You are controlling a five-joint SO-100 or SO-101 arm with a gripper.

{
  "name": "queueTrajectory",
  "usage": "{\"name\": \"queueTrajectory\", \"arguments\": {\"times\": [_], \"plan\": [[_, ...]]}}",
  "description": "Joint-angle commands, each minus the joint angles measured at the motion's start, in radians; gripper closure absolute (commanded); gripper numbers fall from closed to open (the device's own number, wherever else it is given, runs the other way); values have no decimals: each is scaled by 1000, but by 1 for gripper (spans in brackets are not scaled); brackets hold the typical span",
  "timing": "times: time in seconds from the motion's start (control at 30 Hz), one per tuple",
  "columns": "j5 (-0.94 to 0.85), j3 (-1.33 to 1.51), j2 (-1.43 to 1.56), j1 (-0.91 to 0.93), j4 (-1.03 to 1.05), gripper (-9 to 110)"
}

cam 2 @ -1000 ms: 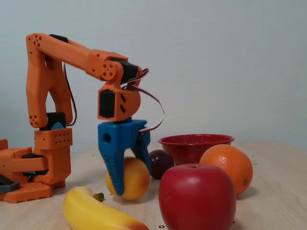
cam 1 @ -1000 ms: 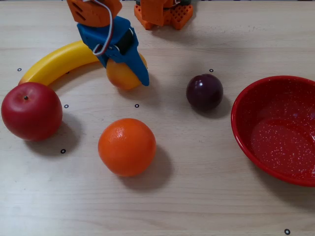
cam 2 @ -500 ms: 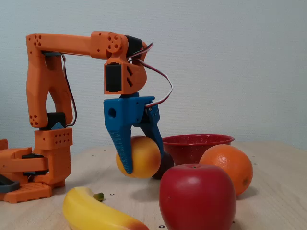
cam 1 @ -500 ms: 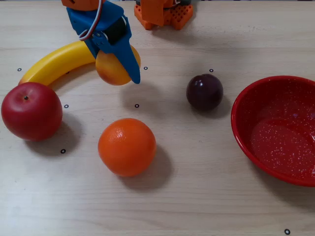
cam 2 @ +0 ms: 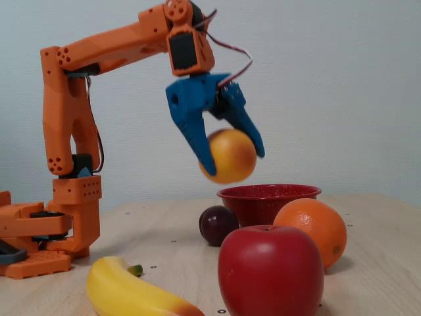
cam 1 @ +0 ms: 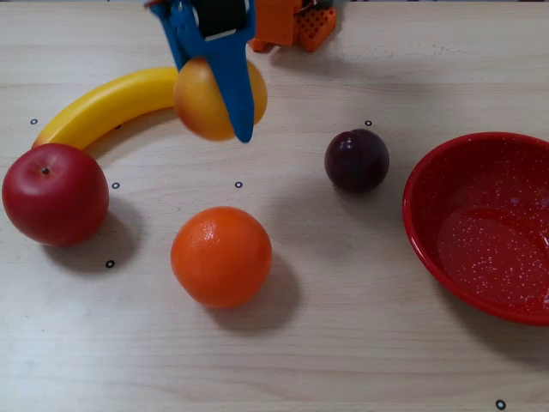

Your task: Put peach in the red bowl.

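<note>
We see the blue gripper closed around the peach, one of its fingers lying across the front of the fruit in a fixed view from above while the other finger hugs its far side in a fixed view from the side. The peach hangs in the air, clear of the bench, and in the side view it sits higher than the rim of the red bowl and just to the left of it. Taking the red bowl as our landmark in the view from above, the dark plum lies nearest to its left, the orange farther left and lower in the picture, the held peach up toward the arm's orange base, and the banana and red apple farthest left.
</note>
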Motion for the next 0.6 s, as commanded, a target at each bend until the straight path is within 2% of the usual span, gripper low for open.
{"name": "queueTrajectory", "arguments": {"times": [0.0,0.27,0.57], "plan": [[54,-133,127,-23,67,102],[123,-167,178,-67,106,102],[347,-305,173,-279,29,102]]}}
